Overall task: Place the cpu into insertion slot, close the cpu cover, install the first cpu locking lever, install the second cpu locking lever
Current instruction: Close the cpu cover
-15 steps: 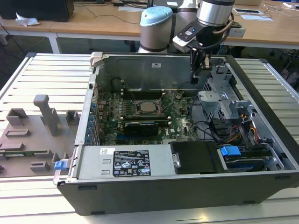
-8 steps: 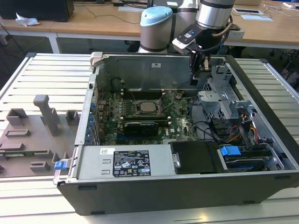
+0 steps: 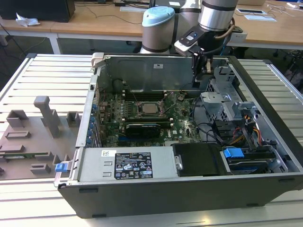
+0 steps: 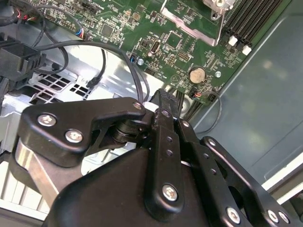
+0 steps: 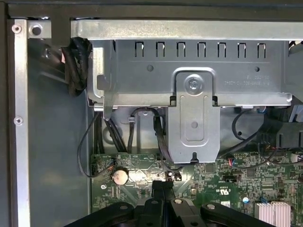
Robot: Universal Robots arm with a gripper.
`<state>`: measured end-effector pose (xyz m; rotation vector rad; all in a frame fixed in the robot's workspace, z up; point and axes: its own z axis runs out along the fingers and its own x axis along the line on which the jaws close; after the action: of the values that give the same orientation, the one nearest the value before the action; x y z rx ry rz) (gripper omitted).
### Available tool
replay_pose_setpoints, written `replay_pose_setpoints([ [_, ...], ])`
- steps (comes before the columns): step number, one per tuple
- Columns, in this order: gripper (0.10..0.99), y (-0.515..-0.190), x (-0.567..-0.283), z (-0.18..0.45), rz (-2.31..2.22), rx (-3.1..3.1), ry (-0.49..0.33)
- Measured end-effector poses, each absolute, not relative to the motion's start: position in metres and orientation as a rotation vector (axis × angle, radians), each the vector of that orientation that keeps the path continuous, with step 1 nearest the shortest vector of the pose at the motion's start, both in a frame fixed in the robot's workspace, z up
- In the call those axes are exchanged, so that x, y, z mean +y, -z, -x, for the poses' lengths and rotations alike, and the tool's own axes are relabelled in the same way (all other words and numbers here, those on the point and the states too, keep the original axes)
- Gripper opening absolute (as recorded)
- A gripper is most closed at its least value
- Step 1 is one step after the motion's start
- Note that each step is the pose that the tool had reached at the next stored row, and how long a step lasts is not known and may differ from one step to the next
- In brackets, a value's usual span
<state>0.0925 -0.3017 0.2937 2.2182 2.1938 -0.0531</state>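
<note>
On the exterior view's left, a grey fixture plate (image 3: 28, 142) with printed holders lies on the slatted worktop (image 3: 52, 71), beside the open case (image 3: 156, 71) and clear of the arm's path.

Inside the case the board (image 3: 182, 125) lies flat and face up, so the socket can be reached from above. The cpu (image 3: 152, 108) sits in the slot (image 3: 164, 109) near the middle of the board, its pale metal top showing. By that, the seating step looks done.

Further to the exterior view's right, well apart from the socket, the gripper (image 3: 200, 75) hangs inside the case near its rear wall. It is over the board's edge, beside the drive cage (image 3: 227, 101). In both wrist views its fingers (image 5: 163, 187) are pinched together with nothing between them, a narrow, empty stance. This probably lets it pass between cables and sheet metal. They point down near the coin cell (image 5: 120, 176), touching nothing.
</note>
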Motion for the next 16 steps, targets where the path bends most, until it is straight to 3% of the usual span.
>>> replay_pose_setpoints([
  [16, 0.106, -0.282, -0.302, -0.093, -2.218, 2.194, 0.053],
])
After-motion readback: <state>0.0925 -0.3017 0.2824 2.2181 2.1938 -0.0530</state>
